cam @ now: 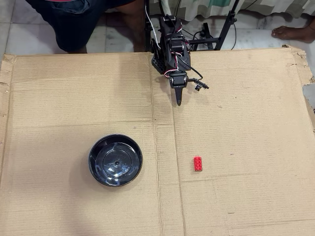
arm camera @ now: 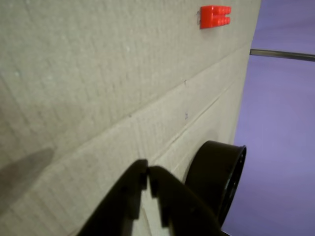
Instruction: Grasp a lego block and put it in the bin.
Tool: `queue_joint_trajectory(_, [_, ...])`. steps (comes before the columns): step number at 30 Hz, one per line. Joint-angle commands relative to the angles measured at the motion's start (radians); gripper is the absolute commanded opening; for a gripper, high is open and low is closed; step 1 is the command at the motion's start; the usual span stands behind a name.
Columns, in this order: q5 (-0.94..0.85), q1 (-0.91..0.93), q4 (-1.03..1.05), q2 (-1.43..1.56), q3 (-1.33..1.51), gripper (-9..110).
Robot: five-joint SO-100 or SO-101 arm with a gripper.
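Observation:
A small red lego block (cam: 198, 163) lies flat on the cardboard, right of centre in the overhead view; the wrist view shows the lego block (arm camera: 215, 16) near its top edge. The bin (cam: 115, 160), a round glossy black bowl, sits to the block's left with nothing in it; its rim (arm camera: 216, 179) shows at the lower right of the wrist view. My black gripper (cam: 178, 102) hangs near the arm's base, well above both in the overhead view. Its fingertips (arm camera: 147, 172) touch, and it is shut on nothing.
A large cardboard sheet (cam: 246, 123) covers the table, with creases across it. A person's legs (cam: 83, 24) and a bare foot (cam: 295, 32) are beyond its far edge, beside stand legs and cables.

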Motion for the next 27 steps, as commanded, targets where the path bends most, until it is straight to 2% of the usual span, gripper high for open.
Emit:
queue_joint_trajectory(1, [-0.003, 0.011, 0.002, 0.009, 0.011, 0])
queue_joint_trajectory(22, [0.018, 0.002, -0.006, 0.009, 0.011, 0])
queue_joint_trajectory(27, [0.178, -0.003, -0.011, 0.009, -0.011, 0])
